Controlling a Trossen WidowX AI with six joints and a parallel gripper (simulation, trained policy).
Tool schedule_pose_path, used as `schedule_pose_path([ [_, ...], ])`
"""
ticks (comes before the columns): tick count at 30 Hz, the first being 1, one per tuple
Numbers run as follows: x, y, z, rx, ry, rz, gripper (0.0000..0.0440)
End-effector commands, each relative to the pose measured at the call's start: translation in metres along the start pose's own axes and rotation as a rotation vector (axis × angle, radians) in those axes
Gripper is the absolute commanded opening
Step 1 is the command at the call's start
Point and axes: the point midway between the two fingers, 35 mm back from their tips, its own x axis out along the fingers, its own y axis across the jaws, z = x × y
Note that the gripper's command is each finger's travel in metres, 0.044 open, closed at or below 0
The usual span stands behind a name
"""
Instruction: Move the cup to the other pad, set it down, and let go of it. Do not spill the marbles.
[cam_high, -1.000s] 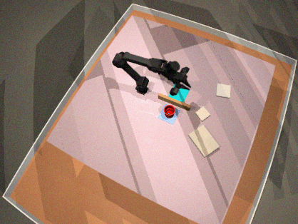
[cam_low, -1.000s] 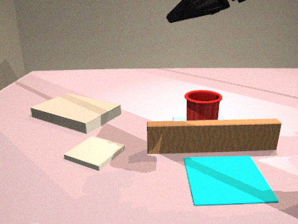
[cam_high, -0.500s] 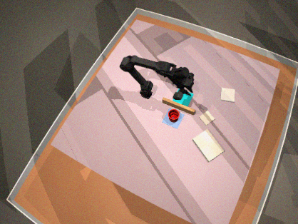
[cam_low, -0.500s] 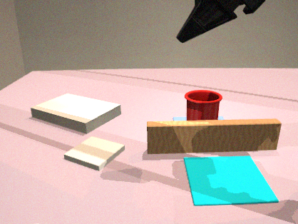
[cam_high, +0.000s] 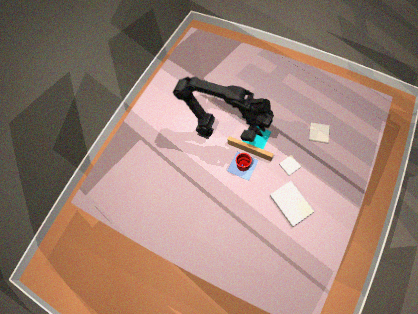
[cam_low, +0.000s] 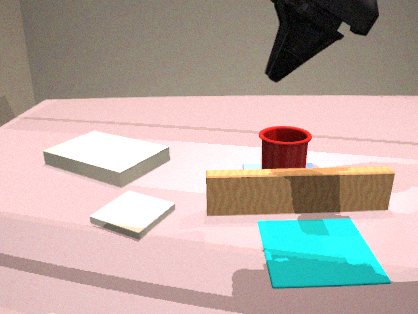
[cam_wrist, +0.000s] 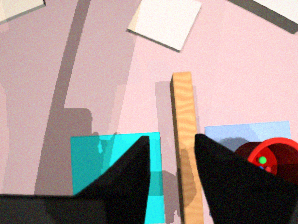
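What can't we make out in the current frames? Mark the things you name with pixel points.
- Marble count: wrist view, cup (cam_high: 243, 161) (cam_low: 284, 150) (cam_wrist: 279, 143) cut off by the right edge and partly covered by a finger; in the top view they are too small.
- Cup's base: exterior view, behind the wooden bar (cam_high: 250, 148) (cam_low: 250, 195) (cam_wrist: 184, 115).
- Gripper (cam_high: 254, 134) (cam_wrist: 171, 142): upper part cut off by the exterior view's top edge.

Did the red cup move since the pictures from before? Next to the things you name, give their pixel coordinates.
No. In both the earlier and current outside views, the red cup (cam_high: 243, 161) (cam_low: 284, 150) (cam_wrist: 280, 141) stands upright just behind the wooden bar (cam_high: 250, 149) (cam_low: 250, 195) (cam_wrist: 184, 110).
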Motion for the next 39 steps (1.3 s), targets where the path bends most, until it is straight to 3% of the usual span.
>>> schedule_pose_path([
  [1, 0.001, -0.004, -0.005, -0.021, 0.062, -0.017, 0.0117],
  [23, 0.016, -0.034, -0.033, -0.144, 0.377, -0.063, 0.0105],
  [39, 0.045, -0.061, -0.057, -0.213, 0.516, -0.068, 0.0136],
])
